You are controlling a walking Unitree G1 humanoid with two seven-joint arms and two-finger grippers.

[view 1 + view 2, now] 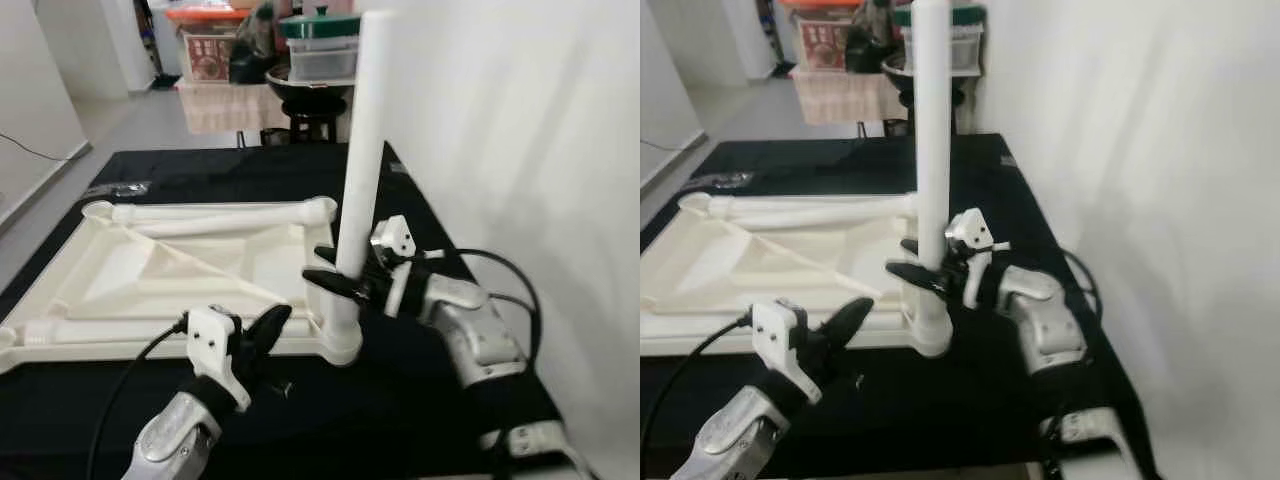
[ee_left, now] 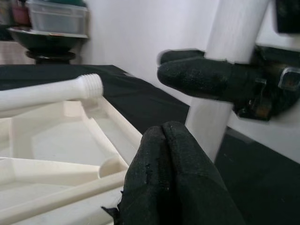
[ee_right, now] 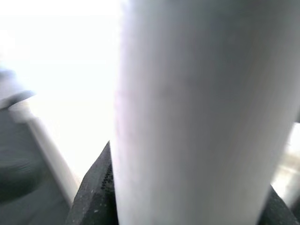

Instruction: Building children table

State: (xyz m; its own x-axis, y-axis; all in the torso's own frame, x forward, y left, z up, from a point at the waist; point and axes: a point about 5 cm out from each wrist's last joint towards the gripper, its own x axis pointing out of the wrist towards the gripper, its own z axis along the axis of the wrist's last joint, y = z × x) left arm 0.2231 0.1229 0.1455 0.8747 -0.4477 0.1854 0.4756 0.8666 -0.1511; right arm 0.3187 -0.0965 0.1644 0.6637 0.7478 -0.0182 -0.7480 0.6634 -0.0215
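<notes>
left eye: right claw (image 1: 335, 272) pinches upright white leg (image 1: 362, 160) at tabletop's (image 1: 150, 270) near corner socket; tabletop lies underside-up on black counter (image 1: 420, 400) | left wrist: left claw (image 2: 171, 154) pressed together, empty, beside that corner | right wrist: leg between fingers | step: seating leg; next, probably twist it home, then fit loose leg (image 1: 220, 213)

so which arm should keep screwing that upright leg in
Right: its pincer is clamped around the upright leg standing in the tabletop corner socket. The left pincer is shut, beside the tabletop's edge.
</notes>
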